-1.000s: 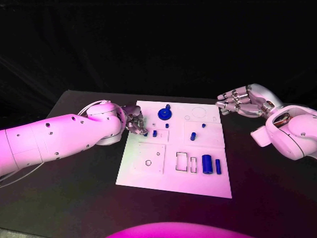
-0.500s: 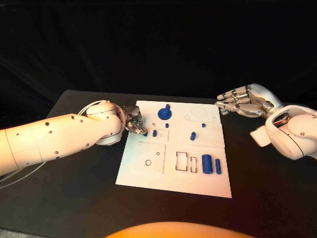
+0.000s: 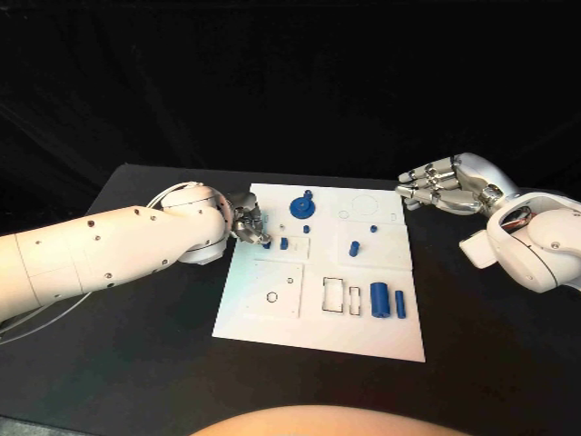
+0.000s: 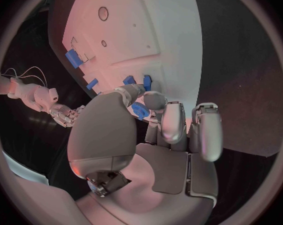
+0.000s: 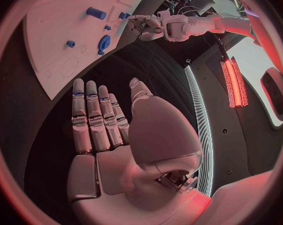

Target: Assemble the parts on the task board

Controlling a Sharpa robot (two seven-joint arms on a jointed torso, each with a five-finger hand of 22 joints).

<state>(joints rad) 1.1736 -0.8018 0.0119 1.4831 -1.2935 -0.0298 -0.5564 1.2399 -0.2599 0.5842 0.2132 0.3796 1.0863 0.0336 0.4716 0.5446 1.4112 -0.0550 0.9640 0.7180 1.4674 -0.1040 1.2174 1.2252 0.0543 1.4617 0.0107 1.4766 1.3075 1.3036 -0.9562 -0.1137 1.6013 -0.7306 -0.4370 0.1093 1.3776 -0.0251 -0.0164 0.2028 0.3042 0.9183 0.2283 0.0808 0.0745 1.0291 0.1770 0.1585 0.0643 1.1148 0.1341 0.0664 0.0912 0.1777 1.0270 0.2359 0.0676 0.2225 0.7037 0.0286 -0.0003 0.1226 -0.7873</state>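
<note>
The white task board (image 3: 320, 331) lies in the middle of the black table. My left hand (image 3: 248, 221) hovers at the board's left edge, and in the left wrist view its thumb and a finger pinch a small blue part (image 4: 140, 110). A round blue piece with a knob (image 3: 300, 211) sits near the board's far edge. Short blue pegs (image 3: 283, 243) (image 3: 353, 249) stand mid-board. Two blue cylinders (image 3: 379, 301) (image 3: 399, 304) lie toward the near right. My right hand (image 3: 445, 187) floats off the board's far right corner, fingers straight and side by side (image 5: 98, 125), holding nothing.
Outlined empty recesses (image 3: 334, 296) and a small ring mark (image 3: 272, 298) show on the board's near half. Black table surface (image 3: 133, 345) surrounds the board on all sides. A thin cable (image 3: 29, 322) trails under my left arm.
</note>
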